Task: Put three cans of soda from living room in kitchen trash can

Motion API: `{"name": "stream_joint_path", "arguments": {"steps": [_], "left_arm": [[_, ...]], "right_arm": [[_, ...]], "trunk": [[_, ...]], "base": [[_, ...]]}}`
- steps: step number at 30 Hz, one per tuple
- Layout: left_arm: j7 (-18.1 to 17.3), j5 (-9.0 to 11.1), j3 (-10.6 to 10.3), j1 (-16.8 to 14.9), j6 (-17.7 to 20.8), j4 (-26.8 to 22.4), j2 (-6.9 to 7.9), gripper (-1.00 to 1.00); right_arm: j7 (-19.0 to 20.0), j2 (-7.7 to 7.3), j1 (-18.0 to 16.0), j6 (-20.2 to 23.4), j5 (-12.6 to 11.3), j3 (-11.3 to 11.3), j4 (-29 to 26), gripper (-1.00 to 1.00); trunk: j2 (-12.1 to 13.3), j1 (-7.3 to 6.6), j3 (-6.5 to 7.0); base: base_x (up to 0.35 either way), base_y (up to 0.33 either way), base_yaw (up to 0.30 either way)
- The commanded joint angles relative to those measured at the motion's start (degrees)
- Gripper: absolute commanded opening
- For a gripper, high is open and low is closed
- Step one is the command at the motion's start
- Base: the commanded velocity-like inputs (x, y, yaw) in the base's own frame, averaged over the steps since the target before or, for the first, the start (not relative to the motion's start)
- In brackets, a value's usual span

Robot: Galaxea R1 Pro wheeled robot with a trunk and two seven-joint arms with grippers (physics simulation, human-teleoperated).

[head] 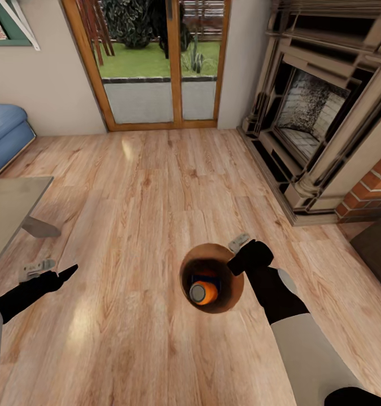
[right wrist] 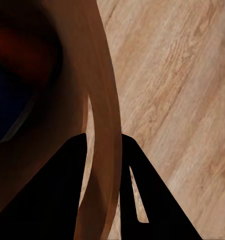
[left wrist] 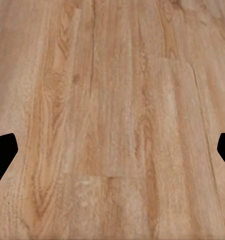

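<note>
Unlabelled orange can (head: 204, 292) inside bin (head: 235, 293)

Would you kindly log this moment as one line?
room: living room | right claw: shut on tash can rim | inside: orange soda can | left claw: open

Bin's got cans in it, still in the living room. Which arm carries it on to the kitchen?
Right. Its claw already pinches the trash can's rim, orange can inside. The left claw hangs open over bare floor.

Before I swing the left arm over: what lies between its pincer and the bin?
Bare wood floor, per the head view, from the left pincer to the bin.
</note>
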Motion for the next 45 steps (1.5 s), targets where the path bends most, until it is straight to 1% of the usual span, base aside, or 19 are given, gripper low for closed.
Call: {"name": "stream_joint_path", "arguments": {"steps": [1, 3, 6, 9, 13, 14, 15, 16, 22, 23, 32, 33, 36, 45], "left_arm": [[0.0, 0.0, 0.0, 0.0, 0.33, 0.01, 0.0, 1.0], [0.0, 0.0, 0.0, 0.0, 0.98, 0.01, 0.0, 1.0], [0.0, 0.0, 0.0, 0.0, 1.62, 0.01, 0.0, 1.0], [0.0, 0.0, 0.0, 0.0, 1.62, 0.01, 0.0, 1.0], [0.0, 0.0, 0.0, 0.0, 1.62, 0.01, 0.0, 1.0], [-0.19, 0.06, 0.02, 0.33, 1.95, -0.33, 0.09, 1.0], [-0.24, 0.11, 0.04, 0.65, 2.28, -0.42, 0.12, 1.0], [-0.28, 0.16, 0.06, 0.97, 2.6, -0.31, 0.13, 1.0], [-0.49, 0.31, 0.13, 2.9, 4.45, 0.24, 0.2, 1.0], [-0.5, 0.32, 0.13, 9.47, 4.49, 0.26, 0.2, 1.0], [-0.6, 0.33, 0.14, 9.75, 4.56, 0.3, 0.21, 1.0], [-0.6, 0.33, 0.14, 9.76, 4.56, 0.3, 0.21, 1.0], [-0.61, 0.33, 0.14, 9.79, 4.56, 0.3, 0.21, 1.0], [-0.48, 0.33, 0.14, 9.84, 4.56, 0.3, 0.21, 1.0]], "right_arm": [[0.4, 0.02, -0.02, 0.3, -0.34, 0.0, -0.01, -1.0], [0.4, 0.02, -0.02, 0.14, 1.59, 0.0, -0.01, -1.0], [0.4, 0.02, -0.02, 0.1, 3.89, 0.0, -0.01, -1.0], [0.4, 0.02, -0.02, 0.25, 5.65, 0.0, -0.01, -1.0], [0.4, 0.02, -0.02, 0.67, 7.38, 0.0, -0.01, -1.0], [0.23, 0.34, 0.34, 0.8, 7.73, 0.34, -0.33, -1.0], [0.17, 0.62, 0.37, 0.68, 8.75, 0.29, -0.64, -1.0], [0.12, 0.74, 0.39, 0.72, 9.2, 0.25, -0.96, -1.0], [-0.06, 1.14, 0.61, 1.21, 9.61, 0.1, -2.86, -1.0], [-0.06, 1.16, 0.67, 1.21, -9.52, 0.1, -4.32, -1.0], [-0.07, 1.18, 1.0, 1.21, -9.53, -0.03, -4.41, -1.0], [-0.07, 1.18, 1.0, 1.21, -9.53, -0.16, -4.41, -1.0], [-0.07, 1.18, 1.03, 1.21, -9.49, -1.72, -4.42, -1.0], [-0.02, 1.16, 1.01, 1.21, -9.54, -2.5, -4.42, -1.0]], "trunk": [[0.0, 0.0, 0.01], [0.0, 0.0, 0.01], [0.0, 0.0, 0.01], [0.0, 0.0, 0.01], [0.0, 0.0, 0.01], [0.0, 0.0, 0.01], [-0.4, 0.22, -0.17], [-0.8, 0.43, -0.35], [-3.21, 1.75, -1.43], [-3.61, 1.97, -1.61], [-7.22, 3.95, -3.22], [-7.62, 4.17, -3.4], [-8.83, 4.83, -3.94], [-12.44, 6.8, -5.56]], "base": [[0.199, 0.0, 0.0], [0.199, 0.0, 0.0], [0.199, 0.0, 0.0], [0.199, 0.0, 0.0], [0.199, 0.0, 0.0], [0.165, 0.0, 0.0], [0.132, 0.0, 0.0], [0.105, 0.0, 0.0], [0.04, 0.0, 0.0], [0.006, 0.0, 0.0], [0.001, 0.0, 0.0], [0.0, 0.0, 0.0], [0.0, 0.0, 0.0], [0.0, 0.0, 0.0]]}}
